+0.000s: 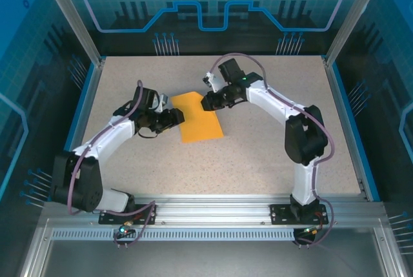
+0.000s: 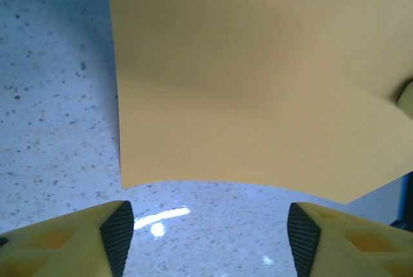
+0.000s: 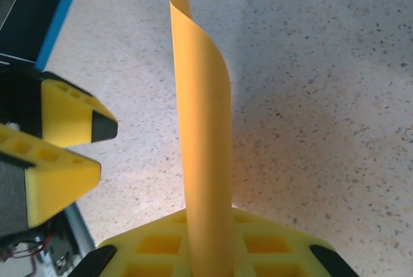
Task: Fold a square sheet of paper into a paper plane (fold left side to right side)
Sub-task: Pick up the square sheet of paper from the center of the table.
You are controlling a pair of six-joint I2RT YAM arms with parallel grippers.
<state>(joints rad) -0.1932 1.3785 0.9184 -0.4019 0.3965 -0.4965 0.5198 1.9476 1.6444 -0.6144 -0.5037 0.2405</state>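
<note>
The square sheet of paper (image 1: 199, 119) is bright orange and hangs above mid-table, with its right edge held up. My right gripper (image 1: 208, 102) is shut on that right edge. In the right wrist view the sheet (image 3: 203, 128) rises in a curl from between the closed yellow jaws of the right gripper (image 3: 213, 261). My left gripper (image 1: 177, 117) stands open just off the sheet's left edge. In its wrist view the left gripper (image 2: 210, 241) has bare table between its pads (image 2: 117, 238), and the paper's (image 2: 258, 83) bowed edge hangs just beyond them.
The speckled table (image 1: 258, 161) has free room in front and to the right of the paper. A blue rim (image 1: 82, 106) and metal frame posts border it. The left gripper's yellow fingers (image 3: 64, 148) sit close beside the lifted sheet.
</note>
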